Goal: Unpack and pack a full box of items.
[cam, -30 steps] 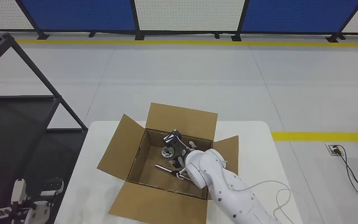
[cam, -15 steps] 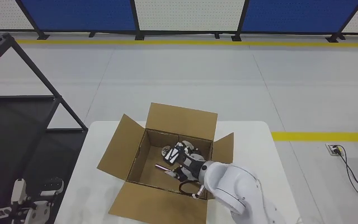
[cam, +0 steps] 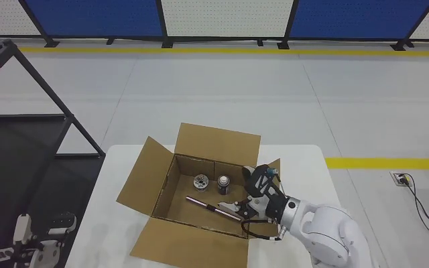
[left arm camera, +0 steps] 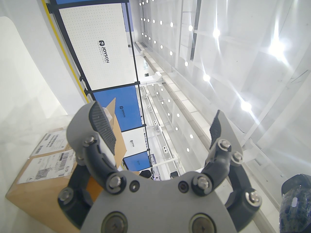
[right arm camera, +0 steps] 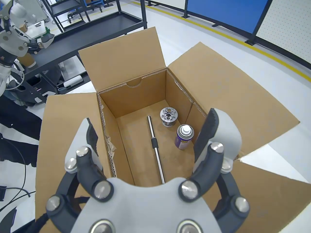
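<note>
An open cardboard box stands on the white table. Inside it lie a metal hub, an upright spray can and a thin metal rod. My right gripper hangs open and empty over the box's right wall. The right wrist view looks past that gripper into the box, onto the hub, the can and the rod. My left gripper points up at the ceiling, open and empty, with a labelled side of a cardboard box beside it.
All of the box's flaps are folded outward. A black metal rack stands left of the table, also seen as the rack behind the box. A dark wrapped object sits at the left wrist view's edge.
My right arm has pulled out of the box toward its right side with the gripper empty. The spray can, covered before, now shows.
</note>
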